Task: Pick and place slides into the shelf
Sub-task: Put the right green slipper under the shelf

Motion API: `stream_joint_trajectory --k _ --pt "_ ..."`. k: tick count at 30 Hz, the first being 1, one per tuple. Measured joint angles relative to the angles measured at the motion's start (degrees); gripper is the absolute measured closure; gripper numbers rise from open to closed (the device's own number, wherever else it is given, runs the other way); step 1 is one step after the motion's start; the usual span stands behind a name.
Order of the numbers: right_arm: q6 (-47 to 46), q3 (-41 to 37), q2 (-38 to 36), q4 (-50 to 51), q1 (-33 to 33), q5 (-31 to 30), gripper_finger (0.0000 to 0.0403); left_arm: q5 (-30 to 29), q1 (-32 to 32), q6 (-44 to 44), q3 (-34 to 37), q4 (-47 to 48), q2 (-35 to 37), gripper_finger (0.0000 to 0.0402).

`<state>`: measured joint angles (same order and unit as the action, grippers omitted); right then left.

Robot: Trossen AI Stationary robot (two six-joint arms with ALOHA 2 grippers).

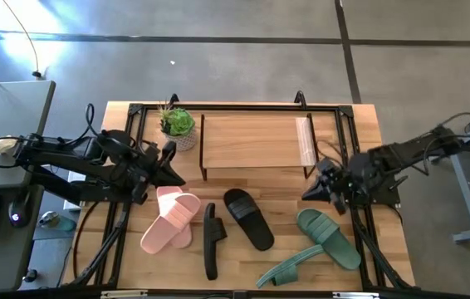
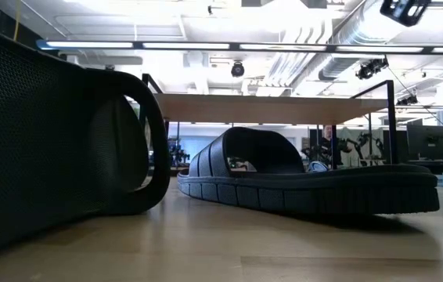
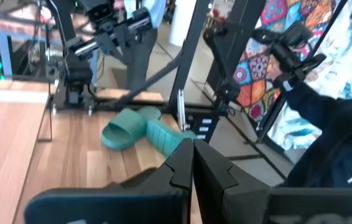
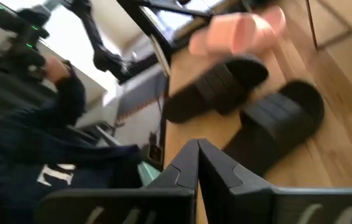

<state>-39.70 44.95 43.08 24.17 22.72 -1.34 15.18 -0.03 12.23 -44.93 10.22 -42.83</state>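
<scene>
Lying loose on the table in front of the shelf (image 1: 254,141), the slides are not yet placed — pink pair (image 1: 172,219) stacked, black slide (image 1: 247,218) running diagonally, another black one (image 1: 210,241) on edge, green pair (image 1: 328,237) crossing. The left gripper (image 1: 167,166) and right gripper (image 1: 311,191) hover closed and empty, probably ready to start.

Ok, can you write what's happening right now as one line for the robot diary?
left pincer: shut, empty, by pink slides | right pincer: shut, empty, near green slides | shelf: no slides on top | black slides: on table
</scene>
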Motion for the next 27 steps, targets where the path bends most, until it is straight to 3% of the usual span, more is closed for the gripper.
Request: stream_joint_trajectory --k 3,8,14,17,22,27 --pt "-4.3 1.6 1.4 4.3 5.3 -6.0 0.0402 -0.2 0.0 0.0 0.0 2.2 0.0 0.0401" --pt "-16.2 8.1 6.8 19.7 13.1 -15.1 0.0403 -1.3 0.0 0.0 0.0 7.8 -0.6 0.0401" --pt "-30.4 18.5 19.5 38.3 20.8 -17.6 0.0403 -2.8 0.0 0.0 0.0 10.7 -1.6 0.0401" --pt "-39.0 22.7 27.6 49.5 24.2 -15.2 0.0403 -2.8 0.0 -0.3 0.0 11.2 -2.1 0.0401" --pt "-48.6 26.3 40.6 64.0 29.3 -4.1 0.0403 -2.8 0.0 -0.6 0.0 11.3 -2.7 0.0401" --pt "-50.1 27.1 49.1 65.4 33.3 1.0 0.0403 -2.8 0.0 -2.3 0.0 11.4 -3.0 0.0401"
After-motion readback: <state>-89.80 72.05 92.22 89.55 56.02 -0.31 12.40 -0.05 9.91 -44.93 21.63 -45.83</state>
